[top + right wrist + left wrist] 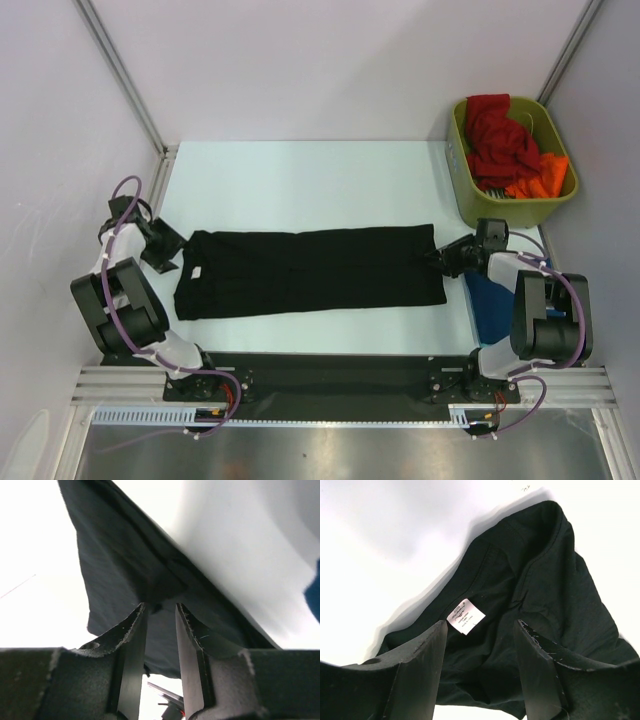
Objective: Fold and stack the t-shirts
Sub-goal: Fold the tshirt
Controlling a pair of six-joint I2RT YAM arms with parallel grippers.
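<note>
Our left gripper [480,625] gapes empty over the neck label [465,616], the right gripper [161,606] sits barely parted at the hem [440,285], grip unclear, while the limp-looking black t-shirt [310,270] lies flat across the near table [300,180], so we'd pinch corners.

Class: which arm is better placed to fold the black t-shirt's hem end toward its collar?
Probably right. The right tool is at the black t-shirt's hem end, narrowly parted at a cloth ridge; the left tool hangs wide open over the collar label.
</note>
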